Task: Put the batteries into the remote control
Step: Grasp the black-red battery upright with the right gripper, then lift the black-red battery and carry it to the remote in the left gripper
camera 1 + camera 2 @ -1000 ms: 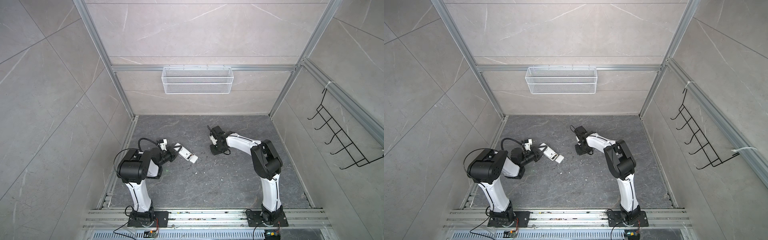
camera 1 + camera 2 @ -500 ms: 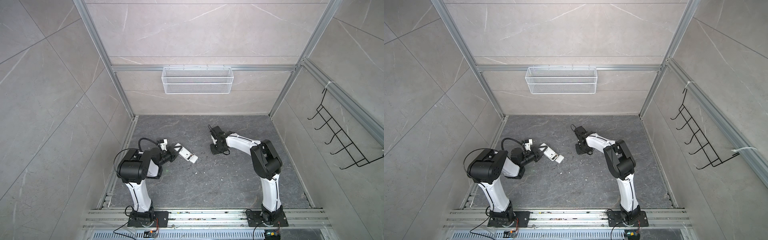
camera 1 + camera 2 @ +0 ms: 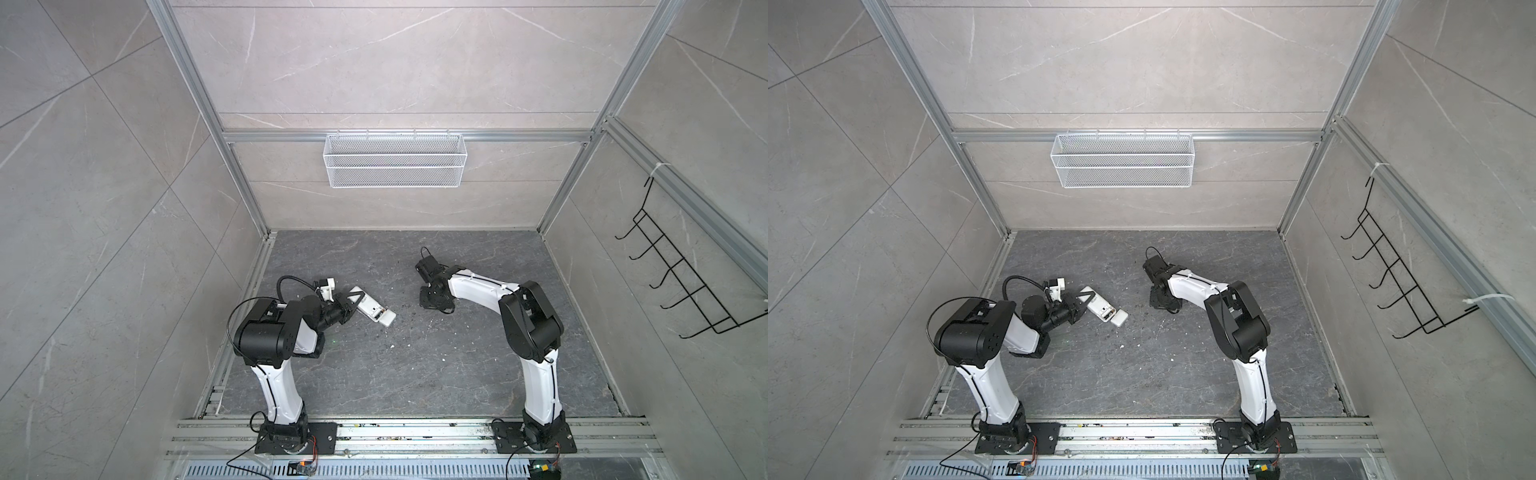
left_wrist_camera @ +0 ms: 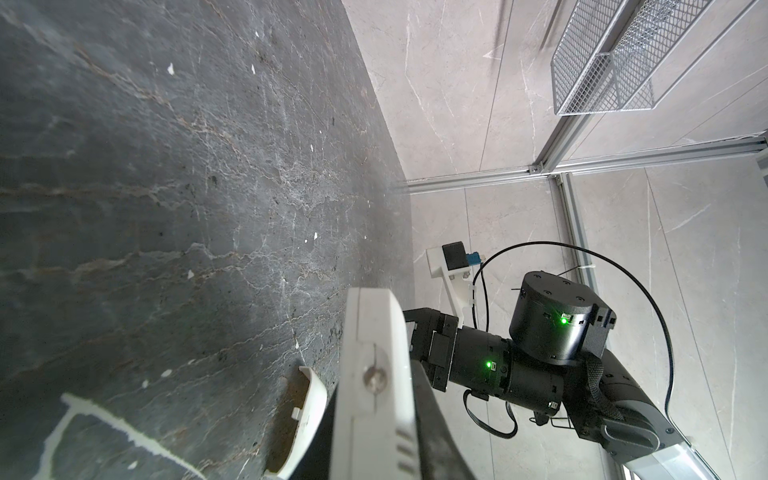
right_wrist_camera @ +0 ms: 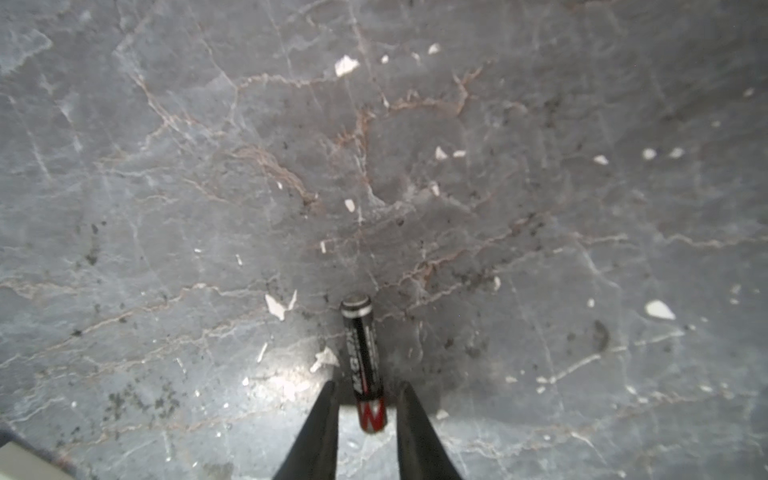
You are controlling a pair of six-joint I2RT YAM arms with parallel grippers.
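One battery (image 5: 365,365) lies flat on the grey tabletop (image 5: 166,166), and the right hand (image 5: 368,386) straddles its near end: fingers (image 5: 324,424) parted, a gap on either side, nothing gripped. White specks (image 5: 345,65) are scattered all around it. Over on the left, the remote control (image 3: 372,309) is clamped at one end by the left hand (image 3: 357,300), closed firmly on it, well apart from the battery. A small white cover (image 4: 305,415) lies on the tabletop just beside the remote control.
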